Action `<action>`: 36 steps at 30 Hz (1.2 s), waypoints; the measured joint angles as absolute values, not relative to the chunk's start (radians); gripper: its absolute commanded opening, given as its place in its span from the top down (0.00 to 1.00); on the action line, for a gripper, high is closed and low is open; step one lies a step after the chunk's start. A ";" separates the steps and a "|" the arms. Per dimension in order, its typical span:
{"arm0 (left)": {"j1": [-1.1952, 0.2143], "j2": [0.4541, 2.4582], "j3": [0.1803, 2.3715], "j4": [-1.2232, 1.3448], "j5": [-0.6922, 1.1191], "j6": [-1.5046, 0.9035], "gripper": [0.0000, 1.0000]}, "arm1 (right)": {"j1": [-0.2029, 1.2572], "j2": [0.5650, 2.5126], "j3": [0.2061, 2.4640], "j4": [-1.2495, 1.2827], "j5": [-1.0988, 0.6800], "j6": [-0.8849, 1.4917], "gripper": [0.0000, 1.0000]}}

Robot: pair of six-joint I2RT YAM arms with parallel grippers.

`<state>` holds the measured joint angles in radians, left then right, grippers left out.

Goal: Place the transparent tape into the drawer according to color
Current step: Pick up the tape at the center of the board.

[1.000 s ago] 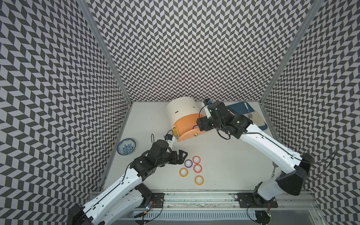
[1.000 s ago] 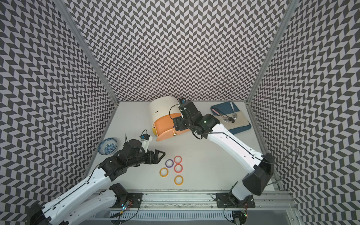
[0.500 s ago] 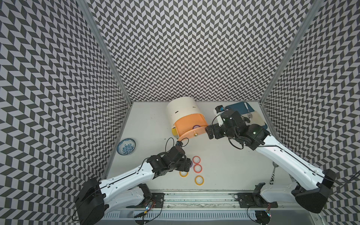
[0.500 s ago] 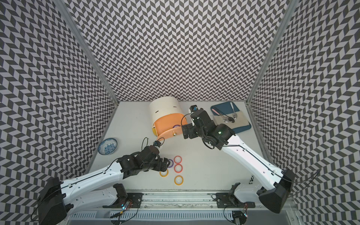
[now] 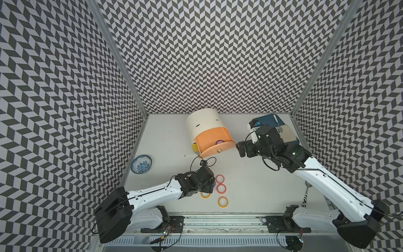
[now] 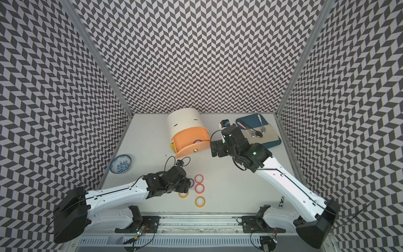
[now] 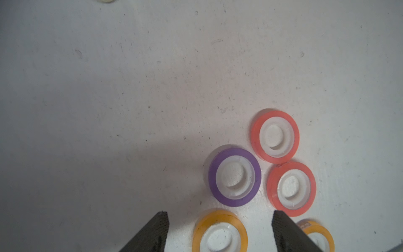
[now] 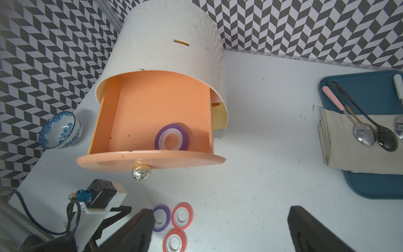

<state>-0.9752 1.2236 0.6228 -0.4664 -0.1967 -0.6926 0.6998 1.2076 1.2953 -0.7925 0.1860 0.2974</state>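
Toward the front edge of the table [image 5: 250, 174], five tape rolls [image 5: 221, 188] are laid flat. One yellow roll [image 7: 219, 232] is straddled, untouched, by the spread left gripper [image 7: 219, 216]. A purple roll [image 8: 171, 137] is seen inside the pulled-out peach drawer [image 8: 152, 104] — the right gripper [image 8: 220, 215] is held wide apart, empty, near it.

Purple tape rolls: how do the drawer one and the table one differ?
The drawer roll lies alone in the open peach drawer; the table roll sits on the table beside two red rolls. The left gripper is open by the table roll; none is over the drawer roll. Both lie flat.
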 measured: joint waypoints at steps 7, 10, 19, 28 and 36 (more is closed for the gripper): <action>-0.976 1.296 0.623 -0.442 -0.210 -0.684 0.29 | 0.695 1.182 1.277 -0.792 0.185 0.302 0.00; -0.976 1.327 0.623 -0.434 -0.217 -0.675 0.31 | 0.694 1.175 1.267 -0.790 0.183 0.307 0.00; -0.976 1.379 0.648 -0.420 -0.246 -0.670 0.34 | 0.691 1.165 1.192 -0.777 0.160 0.324 0.00; -0.976 1.436 0.659 -0.404 -0.253 -0.664 0.39 | 0.690 1.164 1.183 -0.775 0.156 0.326 0.00; -0.976 1.467 0.682 -0.404 -0.258 -0.650 0.44 | 0.690 1.164 1.182 -0.773 0.152 0.326 0.00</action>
